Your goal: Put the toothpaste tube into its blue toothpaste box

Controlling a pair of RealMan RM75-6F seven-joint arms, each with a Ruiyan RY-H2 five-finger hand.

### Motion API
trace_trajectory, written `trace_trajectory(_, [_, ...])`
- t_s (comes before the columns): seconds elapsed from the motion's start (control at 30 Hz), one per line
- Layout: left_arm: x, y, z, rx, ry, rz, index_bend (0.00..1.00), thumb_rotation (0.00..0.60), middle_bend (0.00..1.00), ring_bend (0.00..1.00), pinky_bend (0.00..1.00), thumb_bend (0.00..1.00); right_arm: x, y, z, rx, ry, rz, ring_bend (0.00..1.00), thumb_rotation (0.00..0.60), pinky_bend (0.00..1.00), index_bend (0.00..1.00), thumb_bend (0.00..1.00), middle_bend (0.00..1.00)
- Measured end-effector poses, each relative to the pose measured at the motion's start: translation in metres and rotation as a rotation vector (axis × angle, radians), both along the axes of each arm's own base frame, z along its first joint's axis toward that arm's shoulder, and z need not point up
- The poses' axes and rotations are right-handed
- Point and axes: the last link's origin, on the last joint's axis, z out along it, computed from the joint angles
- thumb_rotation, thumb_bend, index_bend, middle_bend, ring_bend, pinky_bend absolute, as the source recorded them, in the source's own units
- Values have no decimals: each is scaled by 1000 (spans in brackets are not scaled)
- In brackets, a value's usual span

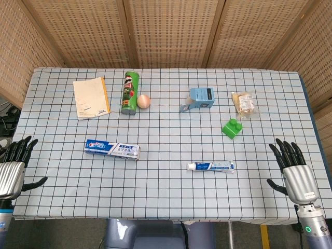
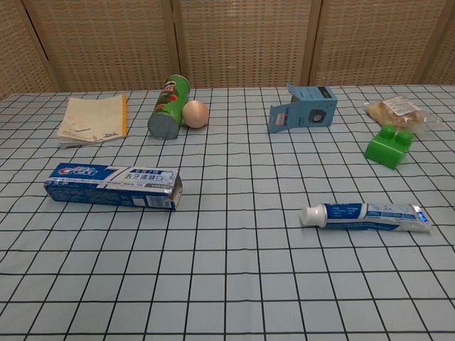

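Observation:
The toothpaste tube (image 1: 210, 166) (image 2: 366, 215) lies flat on the checked cloth, right of centre, its white cap pointing left. The blue toothpaste box (image 1: 112, 149) (image 2: 112, 185) lies flat left of centre, its right end flap open. My left hand (image 1: 14, 162) hovers at the table's left edge, fingers spread, holding nothing, well left of the box. At the right edge my right hand (image 1: 293, 167) is likewise spread and empty, right of the tube. Neither hand shows in the chest view.
At the back lie a notebook (image 1: 91, 97), a green can (image 1: 129, 92) on its side, an egg (image 1: 143, 101), a small light-blue box (image 1: 200, 98), a wrapped snack (image 1: 245, 104) and a green block (image 1: 232, 127). Woven screens stand behind the table.

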Motion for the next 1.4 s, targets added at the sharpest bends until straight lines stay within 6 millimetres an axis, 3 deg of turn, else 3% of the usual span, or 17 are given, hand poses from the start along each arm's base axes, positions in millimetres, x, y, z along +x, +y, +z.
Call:
trace_trajectory(0.3, [2,0,3,8,-6,-16,0,600,0,0,0,0,1,-4,-9,53,-25,-23,0,600,0,12,0,0])
trace_trajectory(0.43, [2,3,3,7,-3,-16,0,600,0,0,0,0,3,-15,-20,123,-23,-34,67,600,35,86,1,78])
trace_trajectory(0.57, [1,5,3,10,2,-9,0,600,0,0,0,0,6,-35,-38,237,-23,-55,241,600,219,230,85,246])
trace_trajectory(0.73, [1,6,2,9,5,-5,0,600,0,0,0,0,17,-67,-67,367,-29,-58,331,600,329,333,178,346])
trace_trajectory(0.97, [1,4,1,3,12,-10,0,600,0,0,0,0,18,-94,-114,438,2,-74,354,600,371,347,256,363])
trace_trajectory(1.17, [0,5,0,-2,11,-3,0,600,0,0,0,0,20,-100,-137,457,52,-73,379,600,394,373,273,387])
trace_trajectory(1.4, [-1,6,-1,-5,13,-1,0,600,0,0,0,0,24,-101,-150,476,77,-63,407,600,414,414,315,416])
